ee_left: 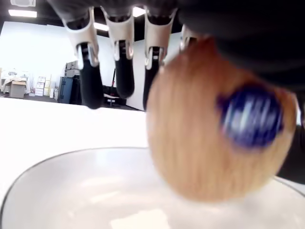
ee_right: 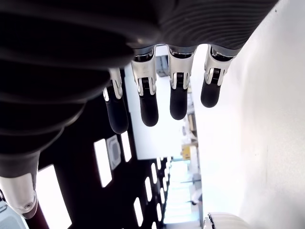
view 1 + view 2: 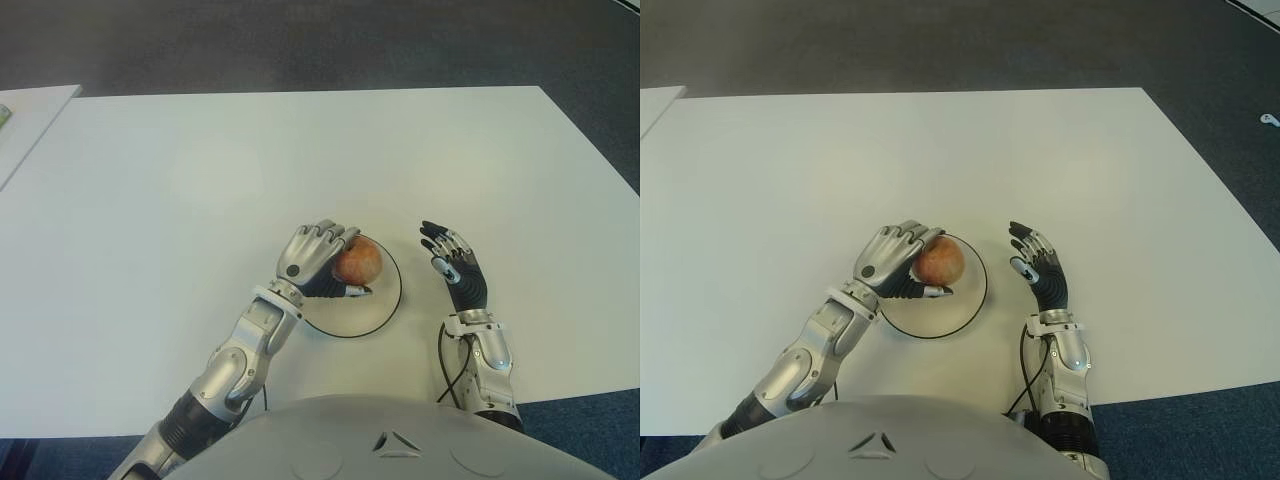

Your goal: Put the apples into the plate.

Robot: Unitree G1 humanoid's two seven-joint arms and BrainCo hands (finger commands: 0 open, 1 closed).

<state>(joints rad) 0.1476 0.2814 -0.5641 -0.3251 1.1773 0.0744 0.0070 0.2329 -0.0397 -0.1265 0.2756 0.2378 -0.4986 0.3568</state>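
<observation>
The left hand (image 3: 318,258) is grasping the apple (image 3: 357,261), fingers curling over its top, and is holding it over the white plate (image 3: 385,305) near the plate's far rim. The right hand (image 3: 455,266) is hovering just right of the plate, fingers relaxed and holding nothing. The white desk (image 3: 200,170) is stretching bare toward its far edge.
</observation>
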